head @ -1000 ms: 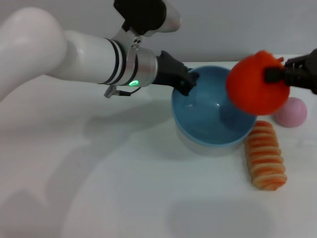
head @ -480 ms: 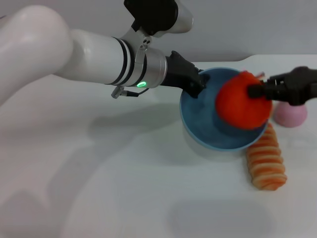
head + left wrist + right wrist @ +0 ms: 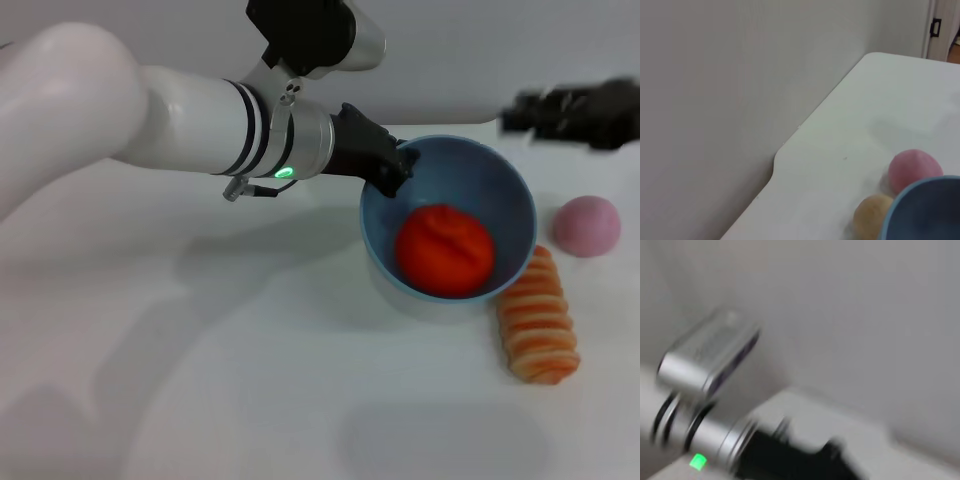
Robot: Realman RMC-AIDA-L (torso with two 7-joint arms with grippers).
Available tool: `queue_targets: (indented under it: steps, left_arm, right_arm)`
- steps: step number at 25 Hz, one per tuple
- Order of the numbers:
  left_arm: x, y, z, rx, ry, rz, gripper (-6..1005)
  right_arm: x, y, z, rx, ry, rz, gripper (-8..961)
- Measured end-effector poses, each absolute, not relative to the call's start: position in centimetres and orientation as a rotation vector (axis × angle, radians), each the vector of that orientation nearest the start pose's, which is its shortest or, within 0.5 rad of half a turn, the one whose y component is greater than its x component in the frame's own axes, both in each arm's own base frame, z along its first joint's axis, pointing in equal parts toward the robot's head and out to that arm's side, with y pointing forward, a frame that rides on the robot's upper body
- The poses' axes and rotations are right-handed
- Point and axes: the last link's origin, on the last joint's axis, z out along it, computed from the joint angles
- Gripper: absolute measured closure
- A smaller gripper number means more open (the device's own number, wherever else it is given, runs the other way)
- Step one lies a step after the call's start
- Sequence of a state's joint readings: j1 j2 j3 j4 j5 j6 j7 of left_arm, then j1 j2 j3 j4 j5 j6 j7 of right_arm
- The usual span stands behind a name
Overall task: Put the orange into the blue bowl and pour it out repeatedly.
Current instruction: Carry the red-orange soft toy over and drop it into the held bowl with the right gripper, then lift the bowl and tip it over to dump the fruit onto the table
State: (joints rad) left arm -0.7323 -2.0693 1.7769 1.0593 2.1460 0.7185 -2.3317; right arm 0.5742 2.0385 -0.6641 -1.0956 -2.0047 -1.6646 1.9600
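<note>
While the orange is sitting loose in the bowl, the left tool is pinching its stiff, light-looking rim, and the right tool is gripping nothing.

orange: bright red-orange, roundish, bit lumpy, sitting loose inside blue bowl, down at bottom, slightly toward near wall. nothing gripping it.

blue bowl: light blue, smooth plain plastic, round and deep, way wider than orange. held up above white bench, tipped so opening faces up and toward camera. far-left rim pinched by left gripper. sliver of bowl rim also shows in left wrist view.
</note>
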Motion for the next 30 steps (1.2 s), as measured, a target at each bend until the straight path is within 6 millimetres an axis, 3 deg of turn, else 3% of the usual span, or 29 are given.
queue_targets:
  steps: [2,3,5,9,14,17,19,23,30]
  left_arm:
    - [-9.8,39.9,-9.2,-2.628,-0.367,-0.13,1000]
    - [-9.9,40.0,-9.2,-2.614,-0.362,-0.139,1000]
    - [-10.0,40.1,-9.1,-2.607,-0.36,-0.141,1000]
    - [-10.3,40.4,-8.9,-2.579,-0.319,-0.118,1000]
    - [-10.1,40.8,-8.8,-2.556,-0.29,-0.122,999]
    - [-9.1,41.1,-8.8,-2.488,-0.094,-0.112,999]
    - [-9.0,41.1,-8.9,-2.476,-0.046,-0.104,999]
    - [-7.6,40.2,-9.9,-2.41,0.24,-0.074,999]
    - [-6.1,37.4,-11.1,-2.256,0.666,-0.06,1000]
  right_arm:
    - [21.1,36.4,10.7,-2.542,0.771,0.71,563]
    - [21.9,35.9,12.8,-2.442,0.719,0.702,555]
    - [22.5,35.5,13.7,-2.393,0.707,0.691,540]
    - [25.8,33.8,15.6,-2.251,0.703,0.664,508]
    - [29.8,31.2,13.1,-2.233,0.781,0.701,467]
    - [32.5,30.3,11.8,-2.129,0.817,0.8,442]
    - [34.2,28.8,11.0,-2.027,0.737,0.869,394]
    - [35.1,27.7,10.5,-1.964,0.698,0.891,234]
    - [36.9,27.0,9.6,-1.864,0.722,0.876,234]
